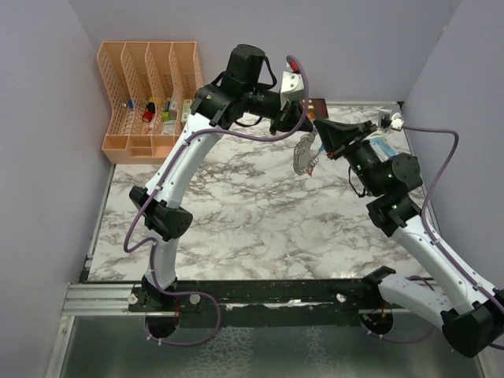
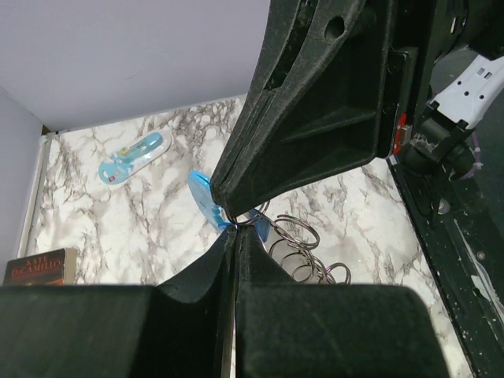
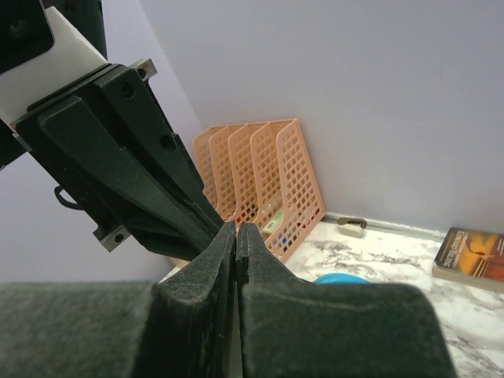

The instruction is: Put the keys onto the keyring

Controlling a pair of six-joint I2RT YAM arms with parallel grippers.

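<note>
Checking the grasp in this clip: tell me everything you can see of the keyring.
The keyring is a loose bunch of grey metal rings with a curved light-blue strap. It hangs above the marble table, pinched at its top where the shut left gripper and right gripper meet.

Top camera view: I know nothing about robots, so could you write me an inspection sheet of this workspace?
Surface: marble-patterned table.
Job's things: keyring hangs where the two gripper tips meet, apparently lifted; keys cannot be told apart from the bunch.
Clutter: orange file rack, book, pale-blue see-through object.
Grippers: left gripper and right gripper both shut, tip to tip; which one grips the keyring is unclear.
Cables: purple cables loop off both arms.
Surroundings: plain walls on three sides.
</note>
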